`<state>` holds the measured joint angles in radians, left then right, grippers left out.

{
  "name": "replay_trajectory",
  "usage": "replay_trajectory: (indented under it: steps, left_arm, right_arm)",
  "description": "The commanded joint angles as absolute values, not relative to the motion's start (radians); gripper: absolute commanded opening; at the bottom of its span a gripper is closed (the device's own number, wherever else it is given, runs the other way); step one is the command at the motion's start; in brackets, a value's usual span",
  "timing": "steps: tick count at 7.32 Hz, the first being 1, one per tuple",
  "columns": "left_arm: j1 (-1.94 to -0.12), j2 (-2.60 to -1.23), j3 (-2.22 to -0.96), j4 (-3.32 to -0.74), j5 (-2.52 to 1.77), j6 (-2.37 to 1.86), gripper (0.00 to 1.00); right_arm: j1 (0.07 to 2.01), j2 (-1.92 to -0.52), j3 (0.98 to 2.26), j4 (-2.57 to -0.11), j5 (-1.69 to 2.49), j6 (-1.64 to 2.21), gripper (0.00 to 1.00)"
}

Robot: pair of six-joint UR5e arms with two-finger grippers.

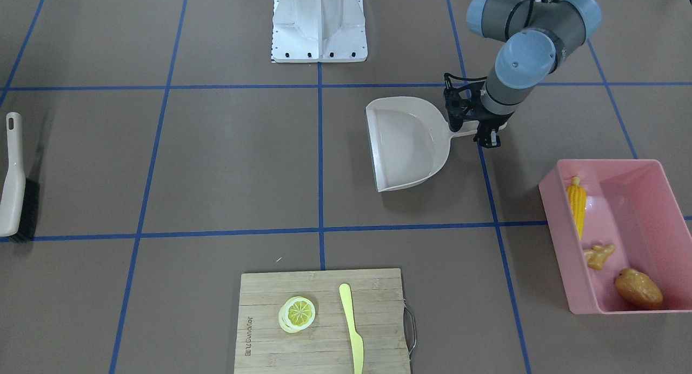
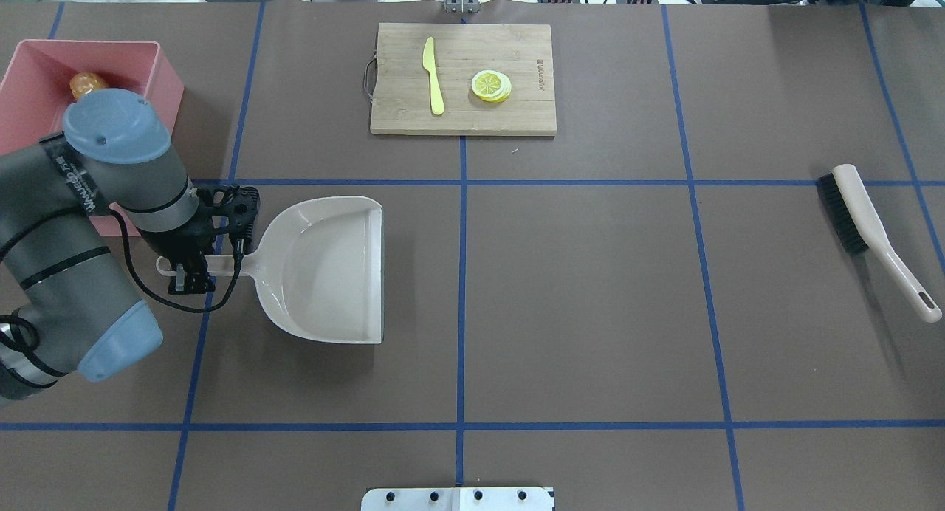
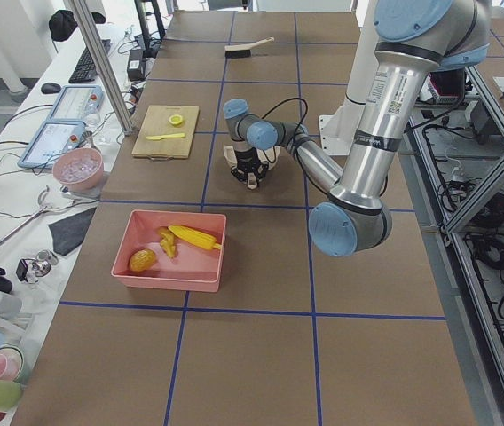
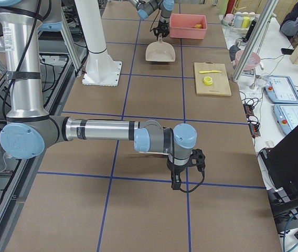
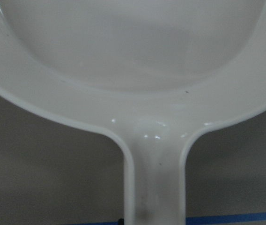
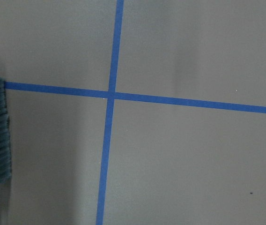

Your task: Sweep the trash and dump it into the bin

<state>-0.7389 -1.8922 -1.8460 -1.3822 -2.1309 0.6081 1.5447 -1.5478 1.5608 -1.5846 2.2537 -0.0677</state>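
Across the table (image 1: 243, 163), front-facing view: corn cob (image 1: 576, 207), ginger root (image 1: 599, 255) and potato (image 1: 638, 288) lie inside the pink bin (image 1: 643, 171) at four o'clock; we judge the dumping done. Overhead: the left claw (image 2: 188, 275) straddles the empty dustpan's (image 2: 325, 267) handle at nine o'clock; it is clenched. Right-side view: the right claw (image 4: 176, 184) hangs low at six o'clock, open. Only setting the dustpan down and letting go seems left.

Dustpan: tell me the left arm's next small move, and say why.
Probably keep the left tool closed and lower the dustpan toward the table. The corn, ginger and potato already lie in the bin, and the dustpan is held empty above the table, so nothing is left to dump. The tool grips the handle now.
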Motion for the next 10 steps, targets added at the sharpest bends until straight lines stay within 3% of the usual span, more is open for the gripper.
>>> replay_trajectory:
  steps: [1,3,4,5,6,10]
  left_arm:
    - [-0.752,-1.894,-1.816,-1.394,-2.135,0.609,0.00]
    - [-0.753,-1.896,-1.793,-1.430,-2.134,0.606,0.01]
    - [-0.770,-1.904,-1.793,-1.428,-2.135,0.607,0.21]
    - [-0.775,-1.910,-1.793,-1.425,-2.135,0.610,0.65]
    - [-0.776,-1.910,-1.793,-1.428,-2.135,0.611,0.97]
    - [-0.837,-1.907,-1.831,-1.408,-2.147,0.655,0.98]
  right_arm:
    - [1.545,-1.548,1.559,-1.585,2.253,-0.067,1.00]
    - [1.545,-1.548,1.560,-1.585,2.255,-0.067,1.00]
    - [1.545,-1.548,1.560,-1.585,2.255,-0.069,1.00]
    - [1.545,-1.548,1.560,-1.585,2.255,-0.069,1.00]
    - [1.545,-1.548,1.560,-1.585,2.255,-0.069,1.00]
    - [1.545,-1.549,1.559,-1.585,2.255,-0.069,1.00]
